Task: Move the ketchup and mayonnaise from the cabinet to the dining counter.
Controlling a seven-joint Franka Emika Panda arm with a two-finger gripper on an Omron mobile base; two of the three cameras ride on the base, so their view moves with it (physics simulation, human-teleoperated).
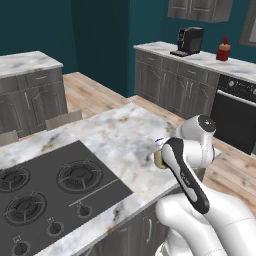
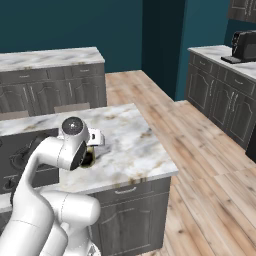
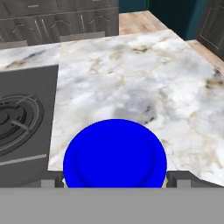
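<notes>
- We see the mayonnaise (image 3: 114, 154) from the hand view as a round bright blue lid low in the picture, with a sliver of cream jar wall showing at each lower side.
- The end effector (image 3: 114, 181) sits around the jar: one dark fingertip (image 3: 49, 182) shows just left of the lid and the other just right of it, each close against the jar's side, so we read it as closed on the mayonnaise.
- In the left base view the jar (image 1: 159, 159) peeks out as a small beige shape with a blue edge at the top, just left of the arm's dark wrist link, over the marble near the island's right end.
- In the right base view the jar is mostly hidden behind the white wrist; only a dark bit of it under the hand shows there.
- We cannot tell whether the jar's base touches the marble or hangs just above it.
- The desk (image 1: 120, 135) here is the dining counter, with white-grey marble on a dark grey base.
- Its black cooktop (image 1: 45, 192) lies to the left of the jar, with bare marble between them.
- Along the far wall a second counter carries a black coffee machine (image 1: 189, 41) and a brownish-red bottle (image 1: 223, 49), well apart from the island.
</notes>
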